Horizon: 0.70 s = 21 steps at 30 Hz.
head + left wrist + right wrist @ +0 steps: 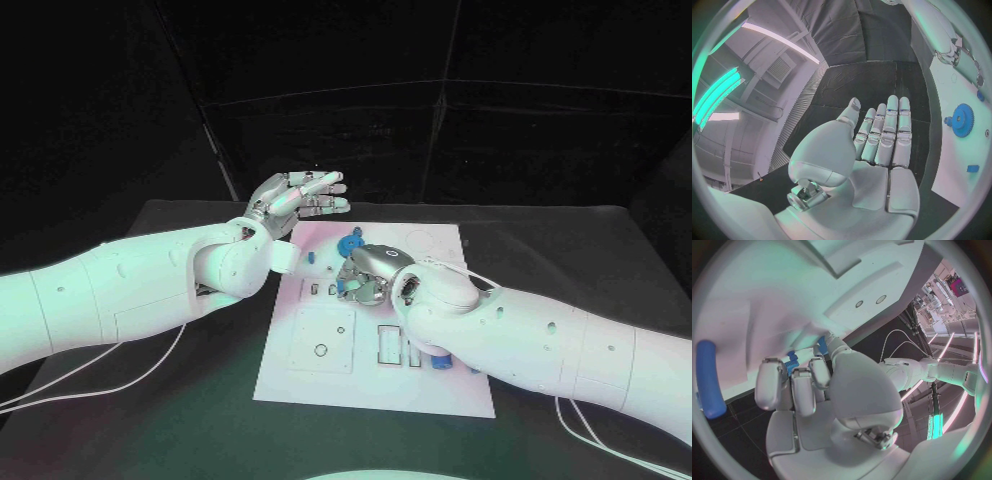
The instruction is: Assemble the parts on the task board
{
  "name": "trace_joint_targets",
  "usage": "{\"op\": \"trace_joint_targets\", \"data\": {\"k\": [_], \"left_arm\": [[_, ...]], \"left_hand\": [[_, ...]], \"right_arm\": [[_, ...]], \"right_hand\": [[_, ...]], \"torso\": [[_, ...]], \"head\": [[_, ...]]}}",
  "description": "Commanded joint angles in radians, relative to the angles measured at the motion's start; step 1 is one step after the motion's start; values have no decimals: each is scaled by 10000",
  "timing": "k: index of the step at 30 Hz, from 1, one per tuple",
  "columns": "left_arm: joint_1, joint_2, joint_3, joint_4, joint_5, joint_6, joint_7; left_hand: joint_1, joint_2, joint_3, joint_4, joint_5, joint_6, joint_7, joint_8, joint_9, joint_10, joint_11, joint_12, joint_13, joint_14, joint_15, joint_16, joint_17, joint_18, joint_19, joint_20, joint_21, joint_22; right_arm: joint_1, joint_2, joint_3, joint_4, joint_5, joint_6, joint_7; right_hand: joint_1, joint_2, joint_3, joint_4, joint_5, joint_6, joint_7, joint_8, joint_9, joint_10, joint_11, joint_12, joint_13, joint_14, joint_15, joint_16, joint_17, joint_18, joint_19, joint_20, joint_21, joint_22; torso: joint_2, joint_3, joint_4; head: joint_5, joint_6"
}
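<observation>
The left hand [299, 198] hangs released, fingers straight and spread, above the far left corner of the white task board [361, 385], which lies mid-worktop [577, 250]. The right hand [372, 275] is curled above the board, fingers grasping a small blue part [792, 361]. A blue gear [962, 120] sits near the board's far end.

Your right hand [372, 277] covers task board [433, 395] middle; whether it grips small blue part [792, 361], cannot tell.
</observation>
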Motion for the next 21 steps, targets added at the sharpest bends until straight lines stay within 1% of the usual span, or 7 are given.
{"op": "trace_joint_targets", "data": {"k": [1, 6, 9, 11, 13, 18, 21], "left_arm": [[18, 11, 9, -9, -42, 143, 13], [18, 19, 9, -15, -42, 158, 12], [17, 26, 9, -17, -42, 170, 13], [17, 27, 9, -20, -42, 169, 17], [17, 20, 9, -22, -42, 162, 25], [17, 13, 9, -35, -42, 160, 32], [16, 15, 8, -42, -42, 162, 33]], "left_hand": [[-29, -3, -11, -42, -29, -61, 237, -31, -15, -18, 81, -53, -14, 56, 37, -36, 11, 56, 82, 6, -39, -6], [-45, 8, -10, -34, -29, -62, 240, -34, -15, -19, 84, -56, -14, 56, 38, -39, 12, 56, 83, 7, -42, -6], [-45, 8, -10, -34, -29, -62, 240, -34, -15, -19, 84, -56, -14, 56, 38, -39, 12, 56, 83, 7, -42, -6], [-45, 8, -10, -34, -29, -62, 240, -34, -15, -19, 84, -56, -14, 56, 38, -39, 12, 56, 83, 7, -42, -6], [-45, 8, -10, -34, -29, -62, 240, -34, -15, -19, 84, -56, -14, 56, 38, -39, 12, 56, 83, 7, -42, -6], [-63, 21, -10, -24, -29, -61, 241, -36, -14, -19, 86, -59, -14, 57, 40, -42, 13, 55, 84, 9, -45, -6], [-63, 21, -10, -24, -29, -61, 241, -36, -14, -19, 86, -59, -14, 57, 40, -42, 13, 55, 84, 9, -45, -6]], "right_arm": [[-41, -26, -46, -28, 51, 373, -221], [-42, -16, -46, 7, 53, 263, -246], [-42, -14, -46, 27, 59, 156, -255], [-42, -19, -46, 38, 81, 57, -259], [-42, -31, -46, 50, 105, -76, -251], [-42, -54, -46, 82, 148, -365, -205], [-47, -78, -46, 137, 164, -647, -123]], "right_hand": [[-76, 8, -22, 40, -72, -106, 9, -55, -8, -101, 1, -82, -64, 741, 84, -68, 1167, -139, -56, 51, -41, -25], [-92, -16, -44, 63, -116, -201, 31, -82, -11, -193, 22, -179, -162, 739, 103, -71, 1167, -128, -89, 69, -70, -81], [-149, -67, -100, 116, -162, -320, 54, -108, -15, -245, 46, -222, -212, 733, 125, -83, 1149, -120, -114, 90, -93, -120], [-195, -100, -144, 160, -167, -382, 67, -114, -14, -268, 60, -240, -236, 732, 137, -85, 1148, -116, -127, 102, -106, -143], [-270, -158, -239, 238, -59, -471, 84, -112, -9, -300, 79, -258, -268, 731, 155, -88, 1147, -112, -139, 120, -120, -163], [-296, -197, -309, 285, 10, -551, 100, -114, -6, -320, 93, -266, -288, 733, 167, -83, 1161, -112, -138, 131, -123, -163], [-303, -210, -334, 304, 19, -587, 107, -117, -7, -321, 99, -261, -289, 735, 172, -79, 1171, -113, -132, 136, -120, -154]], "torso": [[-2, 2, 7], [1, 3, 2], [2, 5, -5], [-1, 0, -7], [-2, -1, -10], [0, 5, -9], [-1, 11, -14]], "head": [[15, 4], [12, 8], [18, 8], [17, 13], [18, 13], [12, 17], [12, 22]]}}
